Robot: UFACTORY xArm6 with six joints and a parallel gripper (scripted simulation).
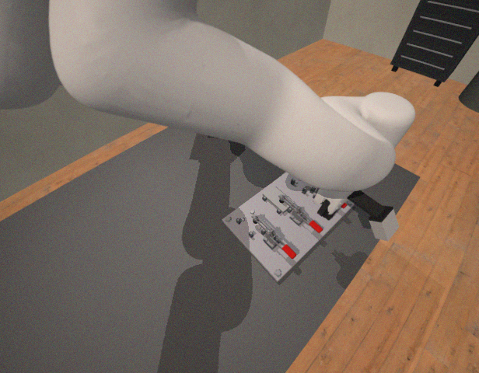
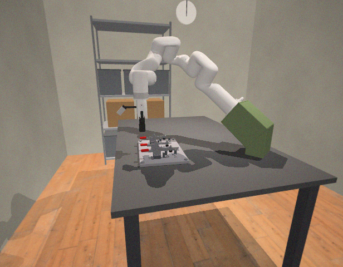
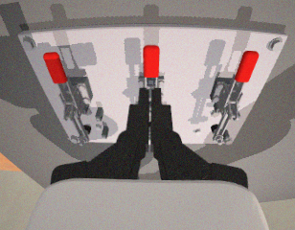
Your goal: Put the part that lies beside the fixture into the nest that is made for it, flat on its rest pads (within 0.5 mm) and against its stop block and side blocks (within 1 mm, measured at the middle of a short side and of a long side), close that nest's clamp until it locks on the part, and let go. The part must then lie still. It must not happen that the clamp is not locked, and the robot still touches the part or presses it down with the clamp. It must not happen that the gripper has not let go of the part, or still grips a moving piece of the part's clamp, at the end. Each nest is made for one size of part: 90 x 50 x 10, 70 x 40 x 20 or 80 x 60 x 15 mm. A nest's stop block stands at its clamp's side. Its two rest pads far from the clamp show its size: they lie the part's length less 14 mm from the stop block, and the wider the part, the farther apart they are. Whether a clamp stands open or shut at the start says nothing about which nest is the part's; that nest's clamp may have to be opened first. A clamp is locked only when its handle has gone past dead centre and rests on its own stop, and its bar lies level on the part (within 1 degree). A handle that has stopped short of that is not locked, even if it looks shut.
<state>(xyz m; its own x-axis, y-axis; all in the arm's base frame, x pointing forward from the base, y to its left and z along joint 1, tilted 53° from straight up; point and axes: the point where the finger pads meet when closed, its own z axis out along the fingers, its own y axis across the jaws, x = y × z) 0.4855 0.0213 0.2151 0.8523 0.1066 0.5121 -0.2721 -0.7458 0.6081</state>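
Wrist view, left to right: the left red handle [image 1: 344, 205] [image 2: 144, 150] [image 3: 55, 68] slants on its clamp near one side of the pale plate [image 1: 277, 272] [image 2: 177, 160] [image 3: 181, 38]; the middle handle [image 1: 316, 226] [image 2: 143, 144] [image 3: 151, 61] points away from the claw [image 1: 326, 208] [image 2: 142, 130] [image 3: 150, 102], whose black fingers are closed, gripping nothing, above the plate; the right handle [image 1: 288, 251] [image 2: 142, 137] [image 3: 246, 66] slants on the opposite side. The part cannot be made out in any view, so its location cannot be told, nor can any clamp's locking
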